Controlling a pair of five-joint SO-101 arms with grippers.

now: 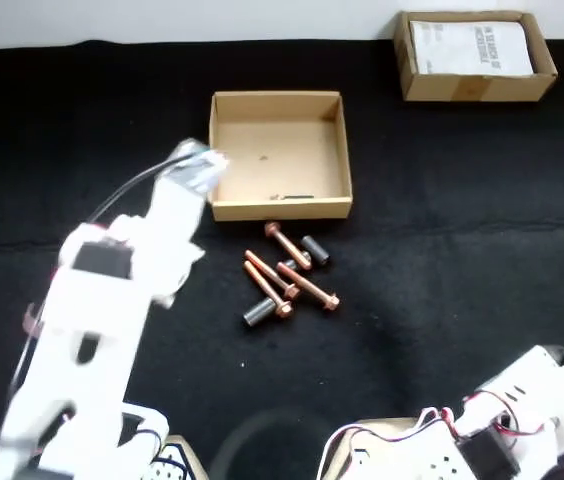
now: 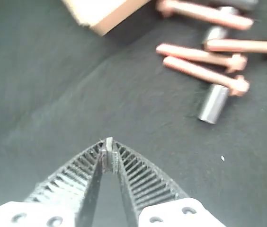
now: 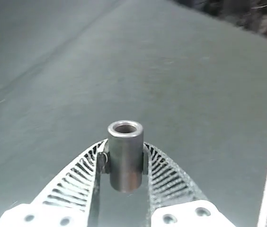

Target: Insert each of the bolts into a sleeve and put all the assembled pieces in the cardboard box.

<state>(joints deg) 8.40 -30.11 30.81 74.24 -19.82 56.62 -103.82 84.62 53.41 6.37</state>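
**While one sleeve sits clamped, bolts lie loose**

Nearest, the right jaws grip a dark grey metal sleeve (image 3: 125, 156) by its sides, its open bore facing the wrist camera. The left jaws are pressed together on nothing, over the black table (image 2: 53, 94). Beyond them, four copper-coloured bolts (image 1: 305, 284) lie clustered with loose grey sleeves (image 1: 259, 312), just before the open cardboard box (image 1: 280, 208). Farthest back sits a second cardboard box (image 1: 472, 88) holding paper.

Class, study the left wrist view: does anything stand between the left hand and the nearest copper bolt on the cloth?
Nothing visible does. Only bare black cloth lies between the left hand and the nearest bolt. A loose sleeve lies by that bolt's head end, beside the direct path.
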